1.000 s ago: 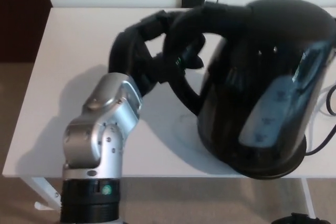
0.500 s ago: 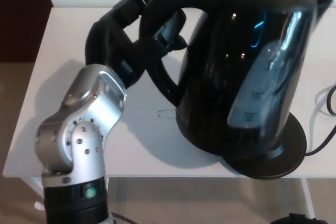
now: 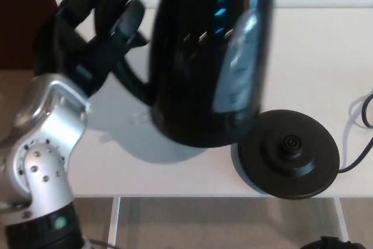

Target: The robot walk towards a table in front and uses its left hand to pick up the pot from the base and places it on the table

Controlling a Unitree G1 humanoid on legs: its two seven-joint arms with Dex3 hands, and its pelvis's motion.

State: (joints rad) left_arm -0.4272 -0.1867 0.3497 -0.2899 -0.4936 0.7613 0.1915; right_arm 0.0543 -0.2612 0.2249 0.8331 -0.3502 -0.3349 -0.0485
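Head view: left hand [image 3: 81, 42] holds glossy black pot [image 3: 201, 74] off flat round base [image 3: 291, 154]

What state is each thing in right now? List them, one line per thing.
pot: off its base, held by the handle, roughly upright, blurred.
left hand: shut on the pot's handle.
right hand: barely in view at the bottom edge.
base: bare on the table, centre connector exposed.
cord: runs from the base off the picture's right edge.
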